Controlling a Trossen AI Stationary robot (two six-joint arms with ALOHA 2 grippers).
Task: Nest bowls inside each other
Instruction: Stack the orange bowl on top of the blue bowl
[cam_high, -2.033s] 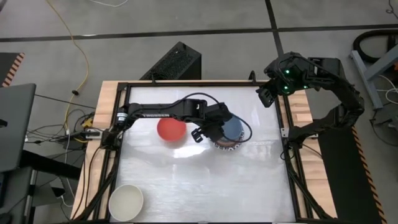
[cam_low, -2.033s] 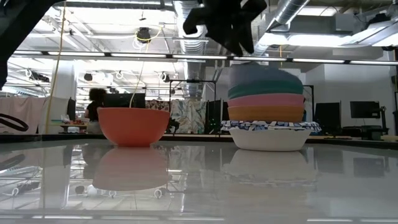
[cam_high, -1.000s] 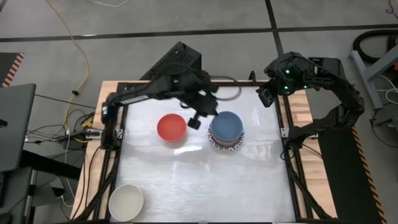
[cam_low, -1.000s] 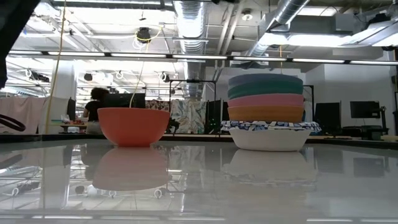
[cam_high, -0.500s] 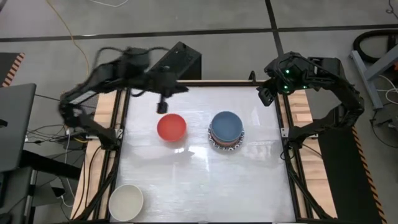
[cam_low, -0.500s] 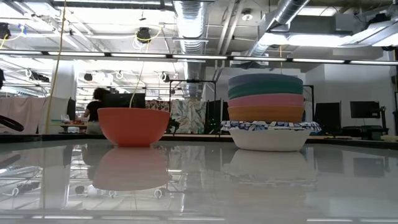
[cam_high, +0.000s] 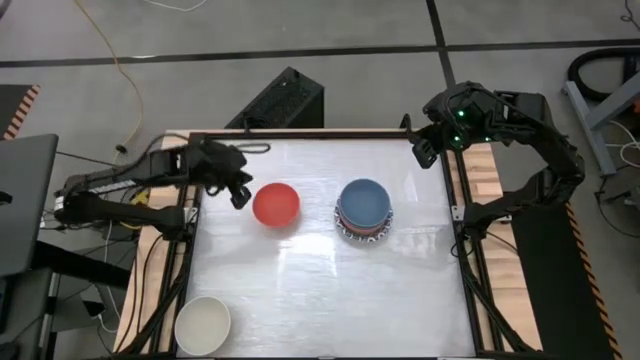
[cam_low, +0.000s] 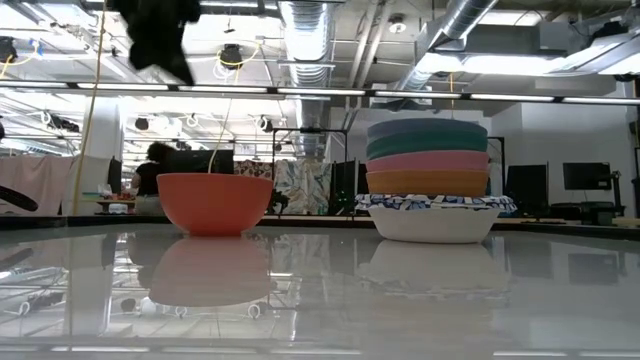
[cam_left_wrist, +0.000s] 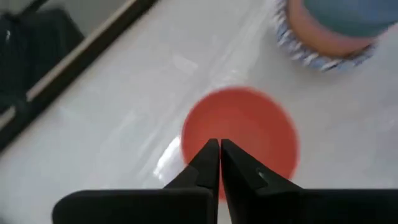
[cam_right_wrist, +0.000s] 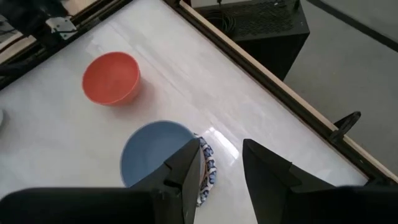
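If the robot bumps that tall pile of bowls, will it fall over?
Probably not easily. The stack of nested bowls sits on a wide white bowl with a blue-patterned rim, so a push would more likely slide it across the glossy white table. The blue bowl on top sits deep inside the others, so it looks unlikely to pop off.

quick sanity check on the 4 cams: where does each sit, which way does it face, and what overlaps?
High: overhead, straight down on the table; both arms, left end effector and right end effector show.
Low: table height, level toward the room; left end effector hangs at top.
Left wrist: looks down past shut fingers at the red bowl.
Right wrist: past open fingers across the table.
Shared: all four show the red bowl and the bowl stack.
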